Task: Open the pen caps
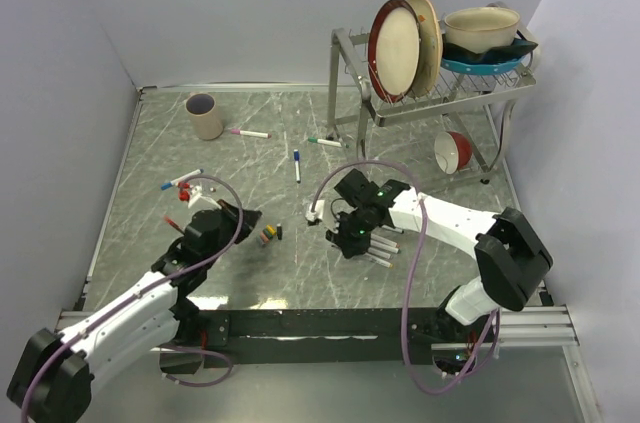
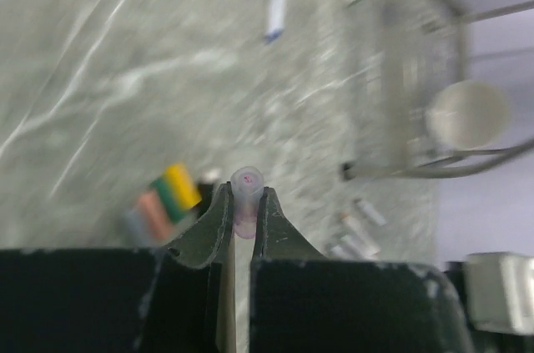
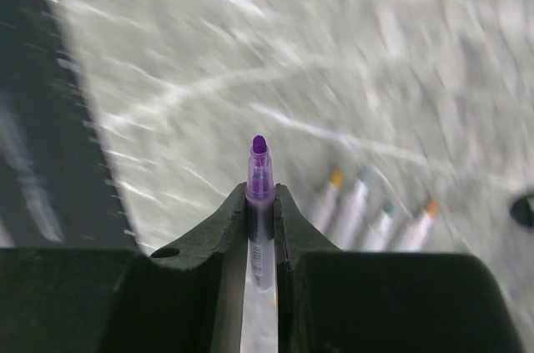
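A pale cap (image 2: 247,179) sits pinched in the jaws of the left gripper (image 2: 246,207). The right gripper (image 3: 260,211) has its jaws pinching a pen (image 3: 259,171) with a bare purple tip. More caps (image 1: 268,235) lie together on the tabletop (image 1: 250,163) near the left gripper.

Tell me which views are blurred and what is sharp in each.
Top external: sharp, evenly lit. Left wrist: table smeared, only the pale cap in the left hand fairly crisp. Right wrist: table streaked, glare spot at top, purple-tipped pen in the right hand clear.
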Tool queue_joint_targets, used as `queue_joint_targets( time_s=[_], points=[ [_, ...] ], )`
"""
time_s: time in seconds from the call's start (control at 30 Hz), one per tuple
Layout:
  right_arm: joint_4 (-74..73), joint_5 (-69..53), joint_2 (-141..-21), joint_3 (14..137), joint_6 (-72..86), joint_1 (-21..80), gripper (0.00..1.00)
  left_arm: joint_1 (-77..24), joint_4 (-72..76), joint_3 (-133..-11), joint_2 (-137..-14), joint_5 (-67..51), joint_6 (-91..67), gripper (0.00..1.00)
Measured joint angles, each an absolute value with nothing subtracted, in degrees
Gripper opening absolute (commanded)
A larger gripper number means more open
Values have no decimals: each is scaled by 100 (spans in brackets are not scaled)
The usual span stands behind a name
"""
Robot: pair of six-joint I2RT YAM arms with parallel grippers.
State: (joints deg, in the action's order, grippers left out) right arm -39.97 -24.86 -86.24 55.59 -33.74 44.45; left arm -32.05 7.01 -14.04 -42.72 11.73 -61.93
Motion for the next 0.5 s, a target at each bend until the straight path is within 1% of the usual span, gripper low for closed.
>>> queue_joint_targets(
  time_s=[0.1, 0.2, 0.27, 0.5],
  points=[
    [-4005, -1968, -8650, 5502, -3393, 4287, 5, -3205, 342, -1393, -4613, 1116, -6451, 1],
    [-3994, -1632, -8739, 5509, -3393, 4097, 8, -3205, 82, -1393, -4869, 1131, -6602, 1],
    [-3997, -1428, -8862, 5509, -3389, 3994, 12, -3203, -40, -1396, -4956, 1144, -6670, 1],
    [-4023, -1096, -9227, 5509, -3347, 3916, 18, -3194, -318, -1406, -5063, 1194, -6740, 1]
  ],
)
